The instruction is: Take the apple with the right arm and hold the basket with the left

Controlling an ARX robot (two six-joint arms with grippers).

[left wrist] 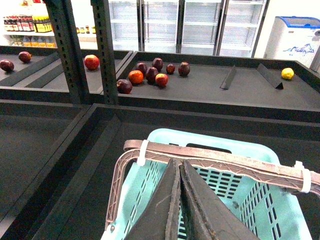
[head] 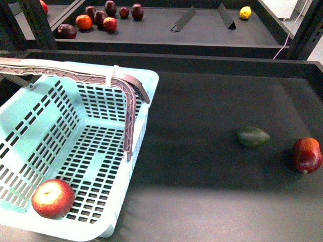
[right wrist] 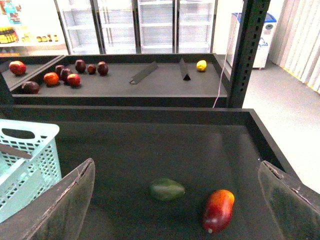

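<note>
In the front view the basket (head: 75, 126) stands on the dark shelf (head: 202, 176) at the left; the apple (head: 53, 198) lies inside it, in the near corner; a green fruit (head: 252, 136) and a darker apple (head: 306, 155) lie well apart at the right. In the left wrist view the left gripper (left wrist: 179, 200) is pressed together – just under the basket handle (left wrist: 215, 162). In the right wrist view the right gripper (right wrist: 175, 200) stands wide apart and holds nothing – the green fruit and the darker apple lie between its fingers (right wrist: 65, 205).
</note>
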